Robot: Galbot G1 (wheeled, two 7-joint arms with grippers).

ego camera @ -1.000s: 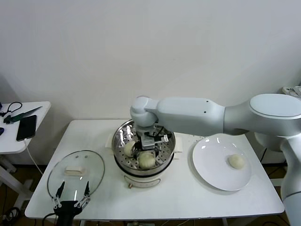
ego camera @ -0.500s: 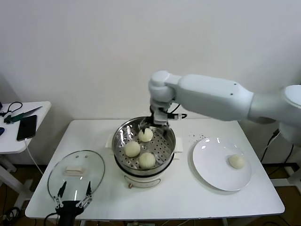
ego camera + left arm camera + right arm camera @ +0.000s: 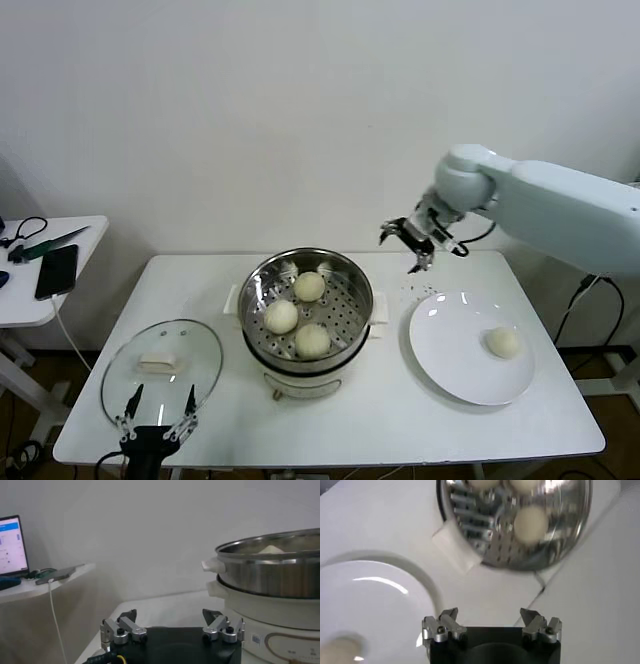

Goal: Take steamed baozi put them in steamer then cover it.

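While three buns already sit in the pot, each view adds its own part.

Head view: the right gripper (image 3: 418,243) hangs in the air between the steamer (image 3: 306,312) and the white plate (image 3: 470,347), jaws spread wide, holding nothing. Three steamed baozi (image 3: 309,286) lie on the perforated tray; the fourth bun (image 3: 503,343) waits on the plate. The glass lid (image 3: 161,368) lies flat near the table's front left corner, the left gripper (image 3: 156,418) parked just beside it — open, empty.

Left wrist view: steamer wall (image 3: 270,572) side-on, one bun top peeping over the rim — no plate.

Right wrist view: tray holes and plate rim (image 3: 380,587) from above, which the side view lacks.

Handling: probably soft, light and easily dented; pinch gently across the dome's sides.
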